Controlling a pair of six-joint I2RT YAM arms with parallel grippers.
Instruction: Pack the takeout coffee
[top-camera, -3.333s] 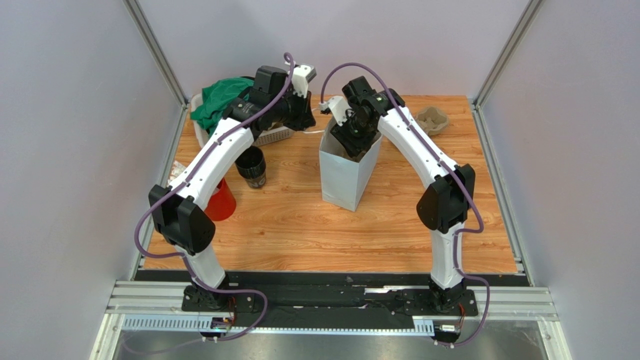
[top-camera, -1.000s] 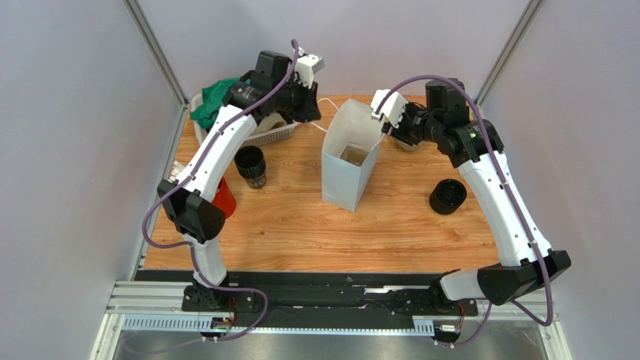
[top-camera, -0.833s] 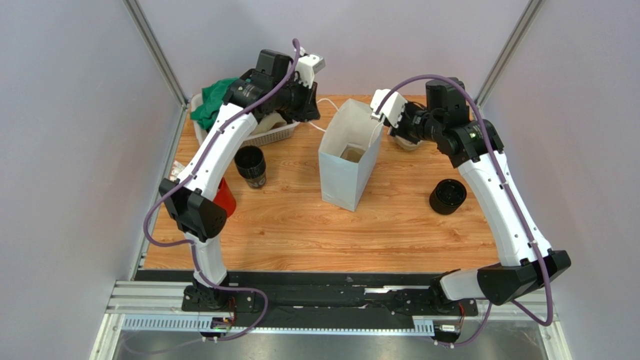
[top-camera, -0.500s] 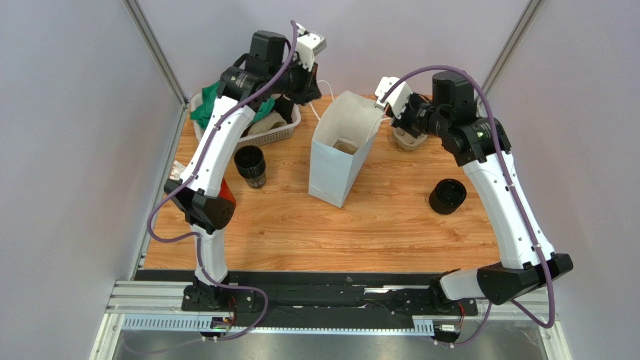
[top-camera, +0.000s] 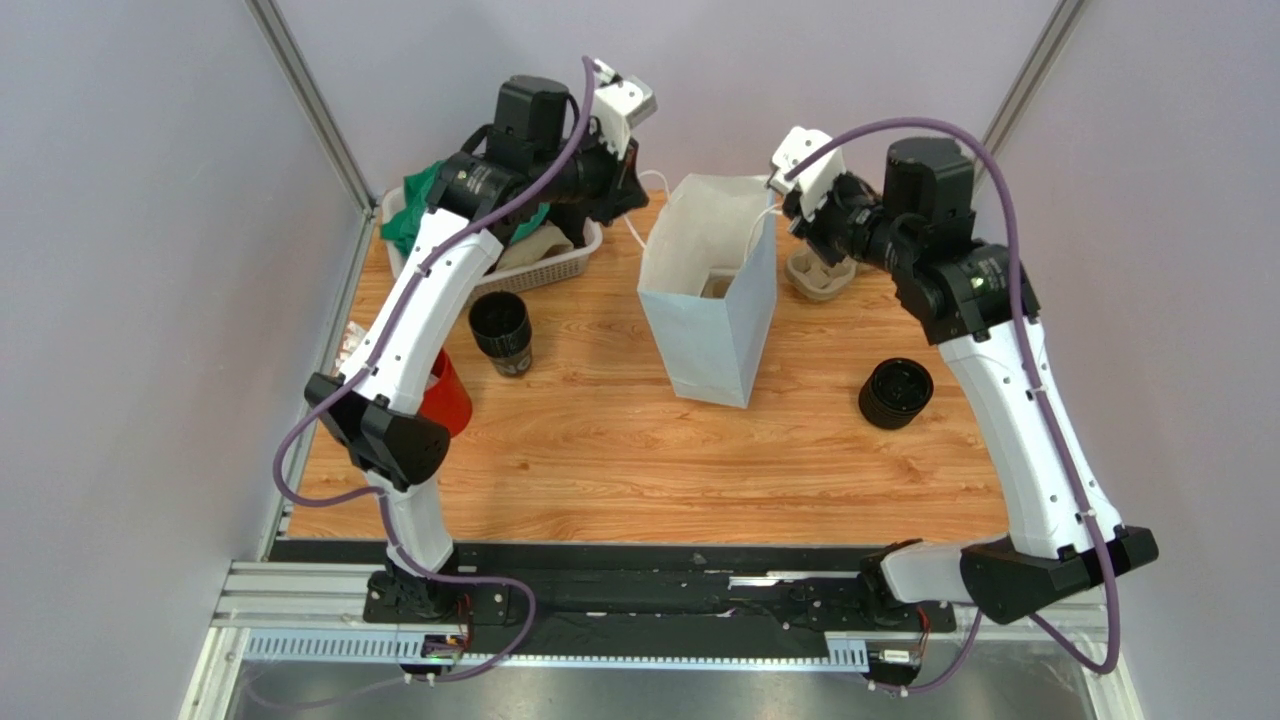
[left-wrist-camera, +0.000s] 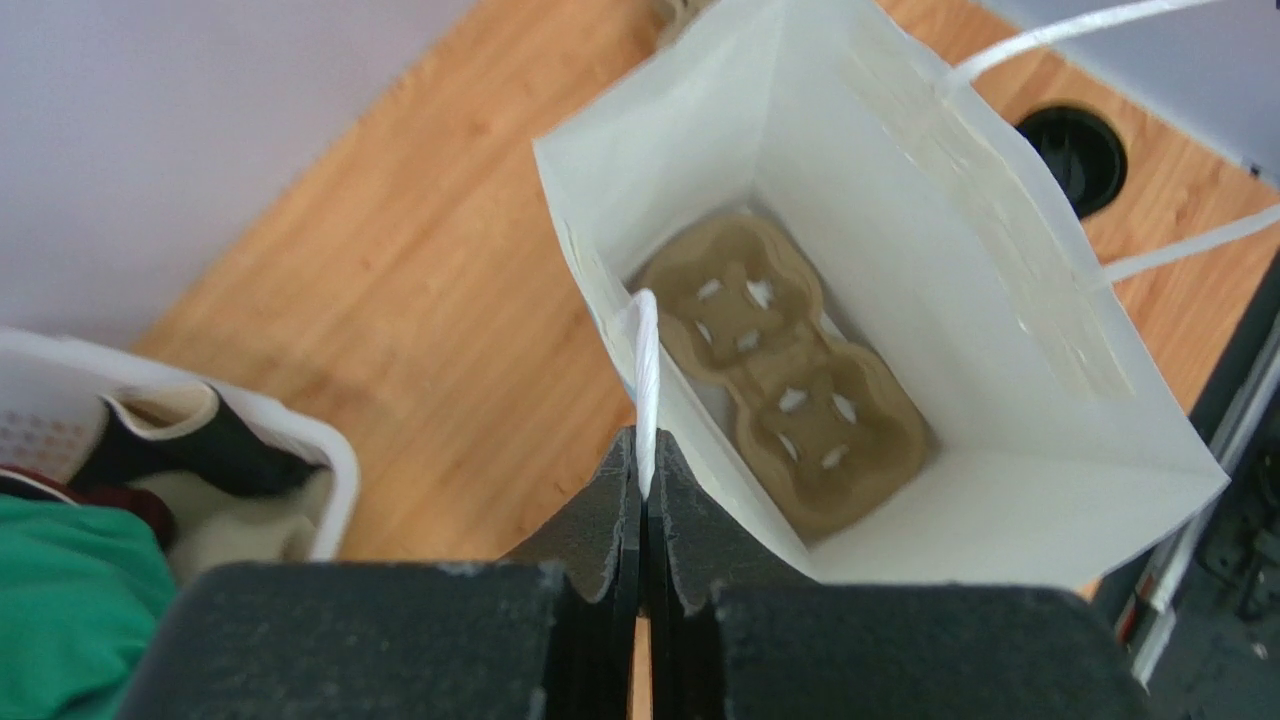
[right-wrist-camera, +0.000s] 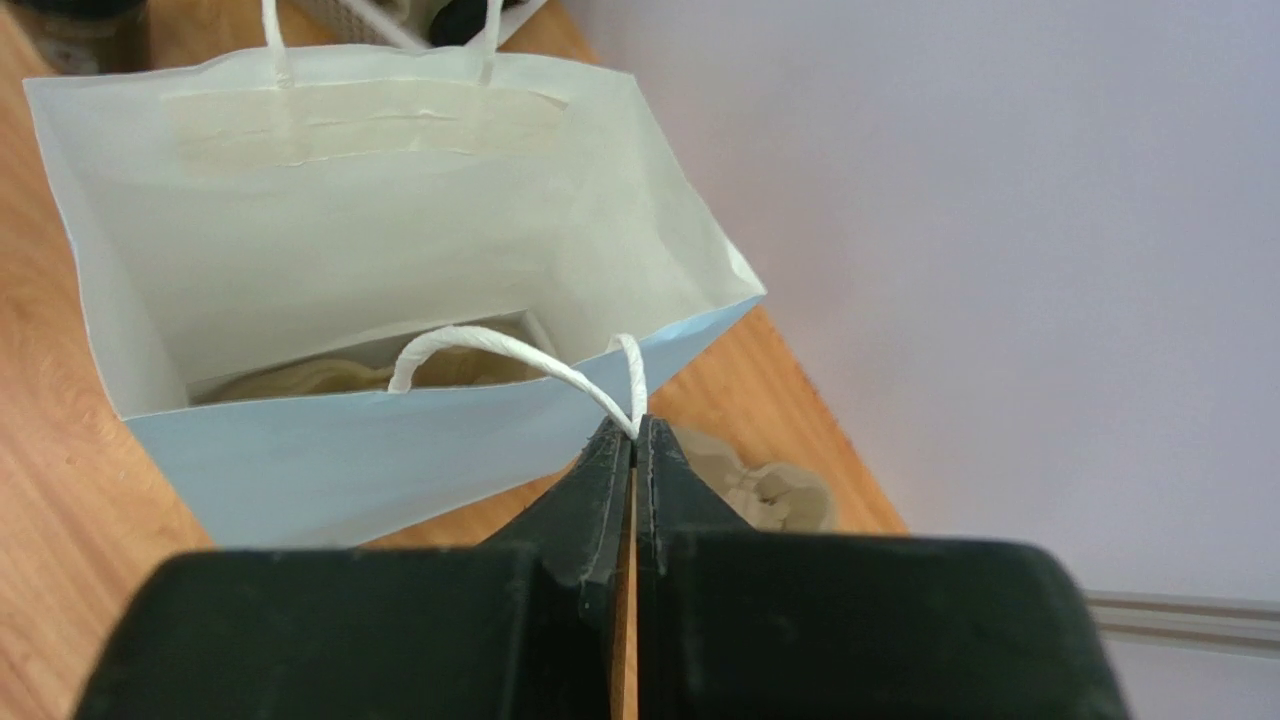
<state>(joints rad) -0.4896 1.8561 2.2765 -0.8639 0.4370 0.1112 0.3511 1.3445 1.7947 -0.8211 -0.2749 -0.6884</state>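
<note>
The takeout coffee (top-camera: 501, 333), a black cup with a black lid, stands on the table left of the white paper bag (top-camera: 714, 323), clear of both grippers. My left gripper (top-camera: 634, 188) is shut on the bag's left string handle (left-wrist-camera: 645, 345). My right gripper (top-camera: 784, 215) is shut on the bag's right string handle (right-wrist-camera: 511, 354). Both hold the bag's mouth open from above. In the left wrist view the gripper (left-wrist-camera: 645, 450) looks into the bag (left-wrist-camera: 932, 225); a brown cardboard cup carrier (left-wrist-camera: 781, 390) lies on its bottom. In the right wrist view the gripper (right-wrist-camera: 637, 428) is at the bag's rim (right-wrist-camera: 376, 195).
A red cup (top-camera: 445, 395) stands at the left edge. A white basket (top-camera: 559, 258) with a green cloth (top-camera: 436, 203) sits back left. A squat black round piece (top-camera: 897, 393) lies at the right. Another cardboard carrier (top-camera: 819, 275) lies to the right of the bag.
The right arm came out of the bag and took its right handle. Both grippers rose with the handles, and the bag shifted a little to the right in the last half second.
</note>
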